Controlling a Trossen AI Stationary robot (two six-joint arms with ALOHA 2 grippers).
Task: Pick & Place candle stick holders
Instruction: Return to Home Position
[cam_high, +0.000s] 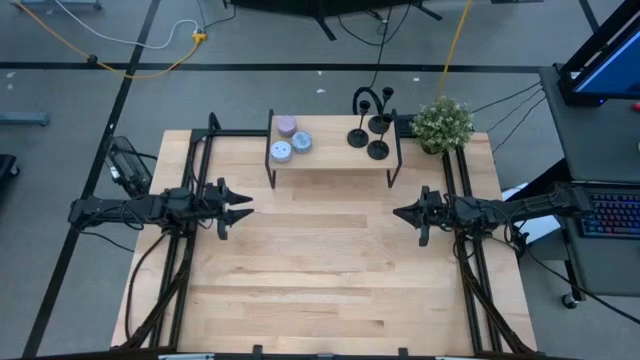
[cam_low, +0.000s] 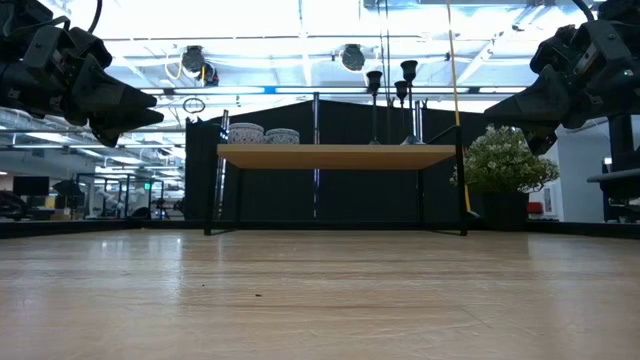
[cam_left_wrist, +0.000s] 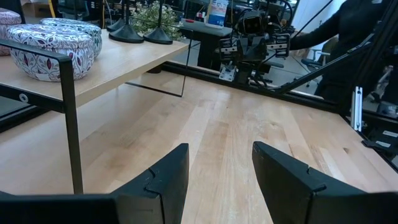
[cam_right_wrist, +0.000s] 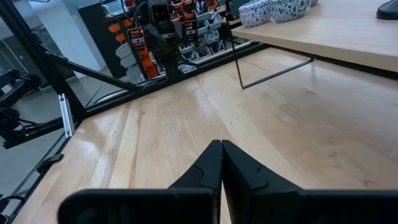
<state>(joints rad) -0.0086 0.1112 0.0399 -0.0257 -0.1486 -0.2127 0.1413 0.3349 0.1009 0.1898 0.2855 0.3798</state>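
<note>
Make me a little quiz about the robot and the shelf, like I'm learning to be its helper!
1. How many black candle holders stand on the shelf?
2. Which gripper has its fingers apart? A. the left gripper B. the right gripper C. both
3. True or false: the round tins share the shelf with the candle holders.
Key: 1. three. 2. A; the right gripper is shut. 3. true.
</note>
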